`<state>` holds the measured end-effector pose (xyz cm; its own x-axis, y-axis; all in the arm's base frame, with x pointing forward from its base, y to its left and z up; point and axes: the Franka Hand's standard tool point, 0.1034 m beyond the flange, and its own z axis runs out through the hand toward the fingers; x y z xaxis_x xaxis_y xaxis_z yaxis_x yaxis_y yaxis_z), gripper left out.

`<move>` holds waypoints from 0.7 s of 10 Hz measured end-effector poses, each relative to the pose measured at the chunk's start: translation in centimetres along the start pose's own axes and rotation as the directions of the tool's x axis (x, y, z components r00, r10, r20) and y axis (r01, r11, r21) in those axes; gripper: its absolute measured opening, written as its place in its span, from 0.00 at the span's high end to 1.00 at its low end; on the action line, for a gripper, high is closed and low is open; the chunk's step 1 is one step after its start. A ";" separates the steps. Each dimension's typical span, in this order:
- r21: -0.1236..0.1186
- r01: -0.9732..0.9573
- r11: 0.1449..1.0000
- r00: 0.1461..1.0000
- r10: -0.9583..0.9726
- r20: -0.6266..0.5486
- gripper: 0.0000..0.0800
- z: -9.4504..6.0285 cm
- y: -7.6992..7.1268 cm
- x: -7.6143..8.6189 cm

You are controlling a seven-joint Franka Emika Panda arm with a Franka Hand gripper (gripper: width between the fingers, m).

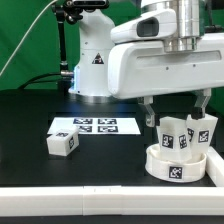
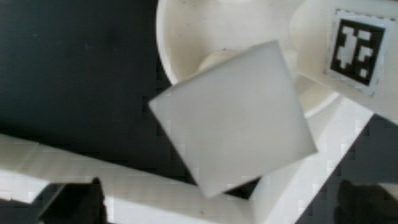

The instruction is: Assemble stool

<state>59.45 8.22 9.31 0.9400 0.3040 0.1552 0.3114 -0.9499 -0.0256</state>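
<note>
- The arm (image 1: pixel 150 55) reaches over from the back of the black table (image 1: pixel 30 120), and its gripper (image 1: pixel 177 113) hangs on the exterior view's right.
- The two fingers (image 1: pixel 149 112) are spread wide, with nothing pinched between them as far as I can see.
- Directly under the gripper sits the stool's round white seat (image 1: pixel 178 165), a low ring lying flat on the table with a square tag on its outer wall.
- Two legs (image 1: pixel 189 136) stand bunched together inside the ring, each showing a tag, leaning a little against one another.
- The fingertips are just above those legs; I cannot tell whether one of them touches.
- A third leg (image 1: pixel 63 142) lies alone on the table, well apart from the seat, toward the exterior view's left.
- The marker board (image 1: pixel 95 127) lies flat just behind that lone leg.
- From the wrist view, the plain white face of a leg (image 2: pixel 231 125) fills the middle, tilted, with the seat's curved rim (image 2: pixel 222 35) behind it.
- A long white bar (image 1: pixel 90 203) runs along the near edge of the table.
</note>
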 end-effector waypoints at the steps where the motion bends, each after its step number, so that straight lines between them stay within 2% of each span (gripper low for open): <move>1: -0.005 0.013 1.000 1.000 -0.013 -0.005 0.19 0.4 -0.3 -0.4; 3: -0.006 0.030 1.000 1.000 -0.030 0.003 0.19 1.0 -0.9 -1.1; 4: -0.007 0.025 1.000 1.000 -0.025 0.002 0.19 0.9 -0.7 -1.1; 5: 0.001 0.015 1.000 1.000 -0.015 0.024 0.19 1.0 -0.8 -1.3; 6: 0.031 0.006 1.000 0.991 -0.010 0.132 0.19 1.0 -1.3 -1.8; 7: 0.038 0.012 0.999 0.983 -0.019 0.184 0.19 0.9 -1.2 -1.2</move>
<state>58.08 9.10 8.31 0.9435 0.3300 -0.0287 0.3279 -0.9427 -0.0610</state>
